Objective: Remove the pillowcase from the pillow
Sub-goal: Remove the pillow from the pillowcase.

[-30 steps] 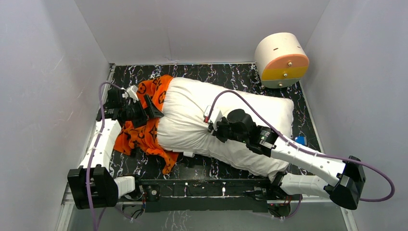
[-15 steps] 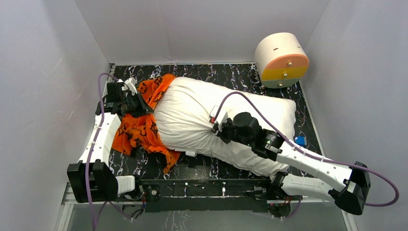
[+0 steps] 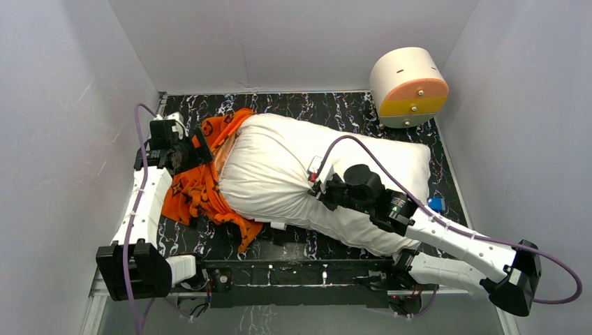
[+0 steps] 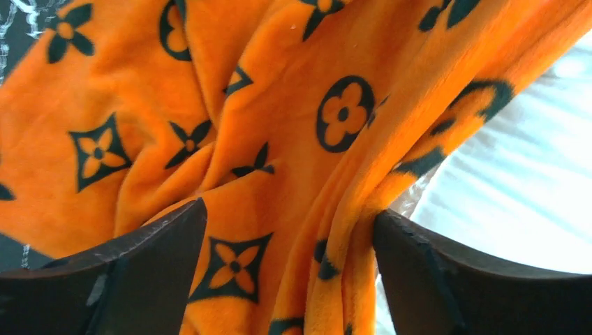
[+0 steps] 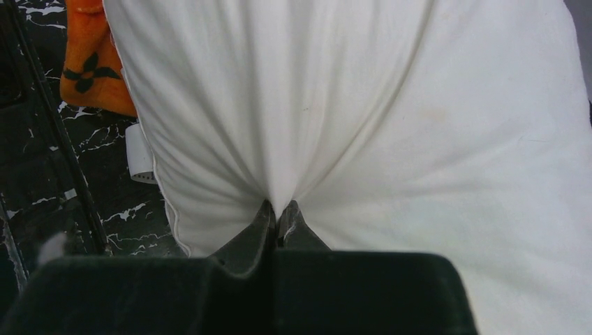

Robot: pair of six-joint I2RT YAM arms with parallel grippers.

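White walls [image 3: 293,42] close in a table [image 3: 335,105] topped with black, white-veined marble-look sheet. At the far left the pillowcase [image 3: 202,188], soft orange plush printed with dark flowers, circles and diamonds, lies bunched in deep folds over the left end of the pillow [image 3: 279,160] and spills onto the table beside it. The left gripper [image 3: 197,149] sits low over this heap, at its far side. Its wrist camera shows what the overhead view cannot: the two dark fingers [image 4: 160,244] stand wide apart, parted and not pinching, with orange folds filling the gap and one hanging ridge of plush brushing the right-hand finger, white pillow showing just past it.

The pillow itself is plump, plain white cloth with a stitched edge, bare for most of its length and stretching toward the right side of the table. The right gripper [image 3: 322,188] rests on its near middle. From its own camera the jaws are closed tight on a pinch of white cloth, creases fanning out from the grip, and a small white tag [image 5: 139,153] sticks out at the seam.

A round cream box [image 3: 408,87] with orange and yellow drawer fronts stands in the far right corner
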